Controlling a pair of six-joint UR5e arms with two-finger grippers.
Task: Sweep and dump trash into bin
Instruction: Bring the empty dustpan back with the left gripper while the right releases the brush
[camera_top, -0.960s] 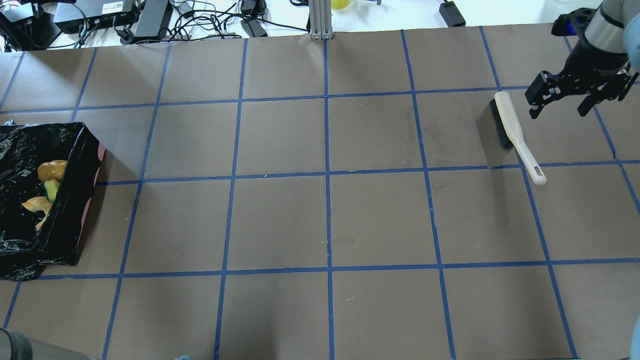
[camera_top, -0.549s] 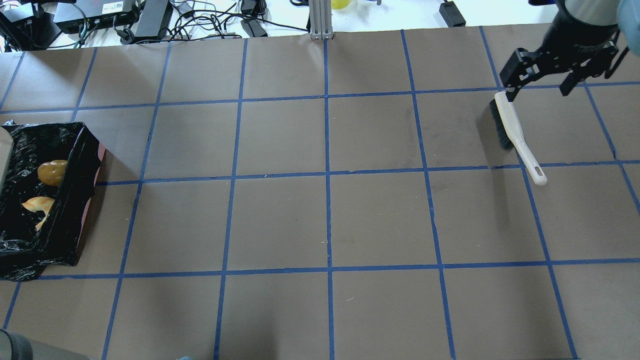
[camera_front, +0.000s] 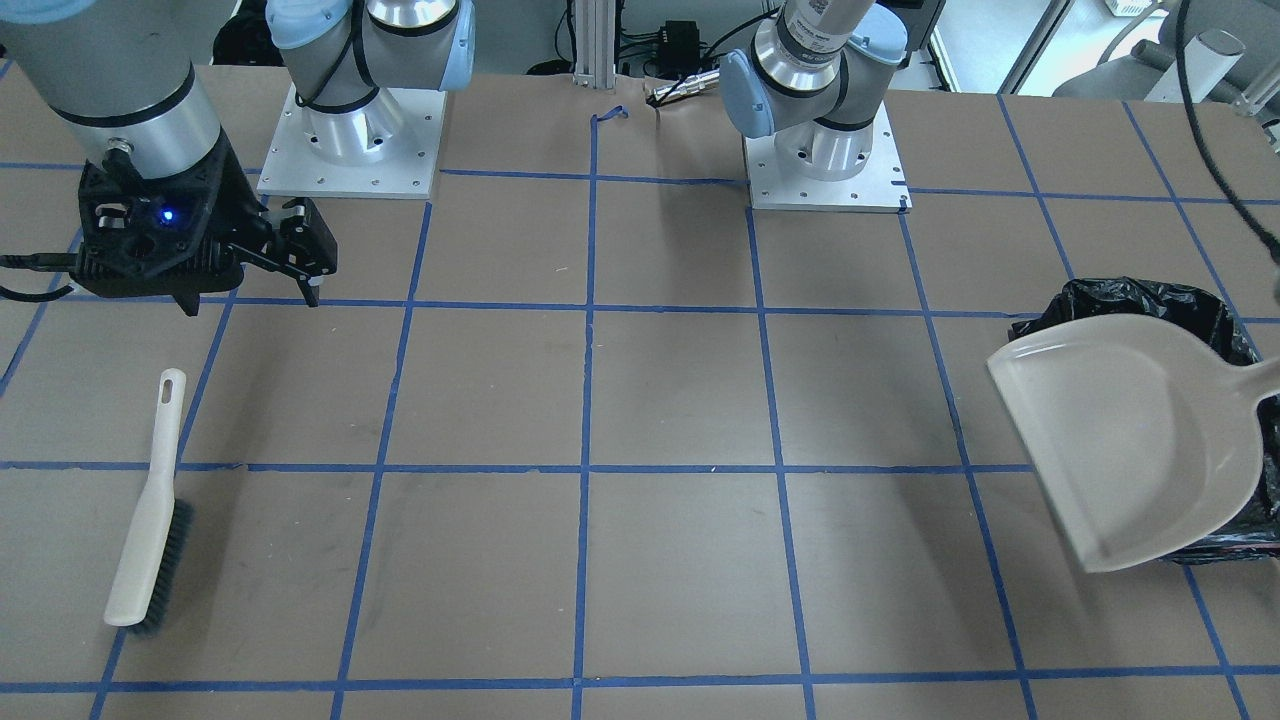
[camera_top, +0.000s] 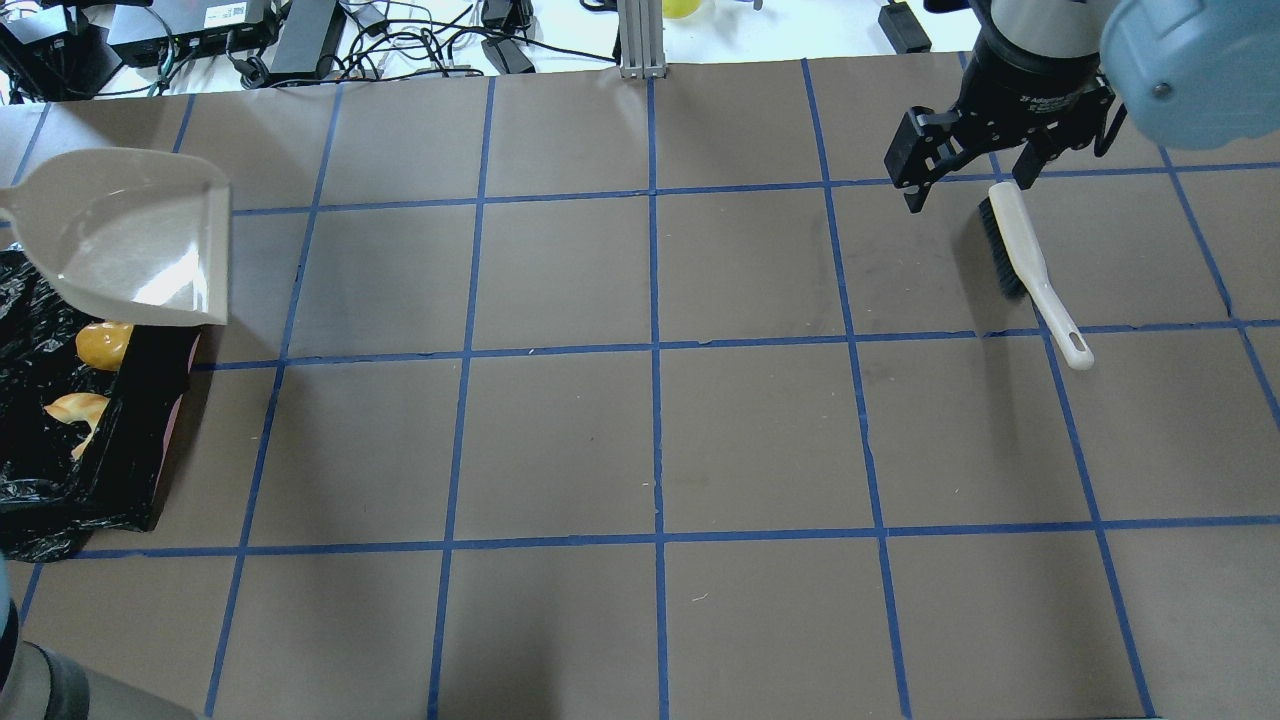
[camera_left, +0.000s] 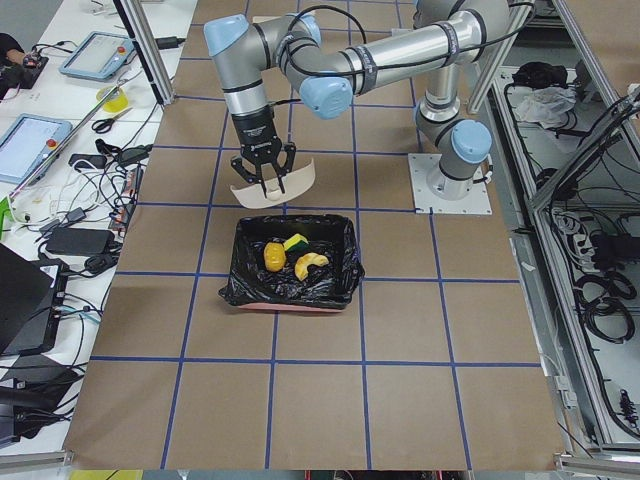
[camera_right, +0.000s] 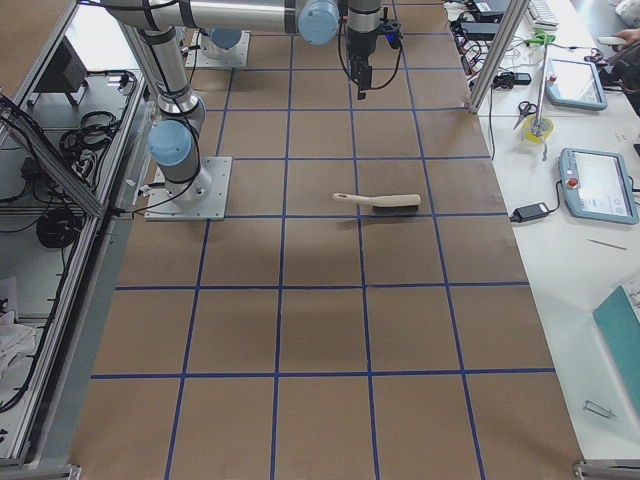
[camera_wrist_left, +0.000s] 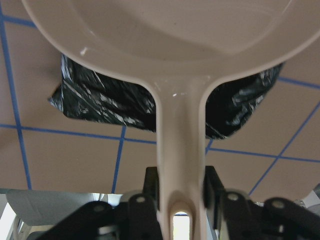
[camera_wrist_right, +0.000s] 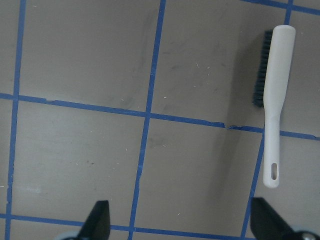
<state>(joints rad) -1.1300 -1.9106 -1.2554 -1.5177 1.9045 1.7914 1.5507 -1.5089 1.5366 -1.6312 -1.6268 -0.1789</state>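
Left gripper (camera_wrist_left: 181, 186), pressed onto the handle (camera_wrist_left: 180, 140) of the beige dustpan (camera_top: 130, 240), holds the pan raised over the bin (camera_top: 150, 420), which stands at the 9 o'clock edge of the table (camera_top: 650, 440) in the overhead view. The pan's inside shows bare. All three pieces of trash (camera_left: 272, 257) lie within the black liner (camera_left: 240, 290): potato shape (camera_top: 100, 343), bread piece (camera_top: 75, 408) and yellow wedge (camera_left: 295, 242), the last seen only from the left-side camera. Right gripper (camera_top: 967, 190), fingers spread and holding nothing, hangs at about 2 o'clock over the table, by the bristle end of the brush (camera_top: 1030, 270) lying flat there; its wrist view shows the brush off at 1 o'clock, apart from the fingers. Judged state: dumping done, tools yet to be set down. Hazards: the pan, if lowered or swung across the bin, may snag the loose liner and drag or tip the light bin, spilling the pieces; a pan pinched only by its handle end may pivot in the grasp; a descending right gripper may knock the brush askew.
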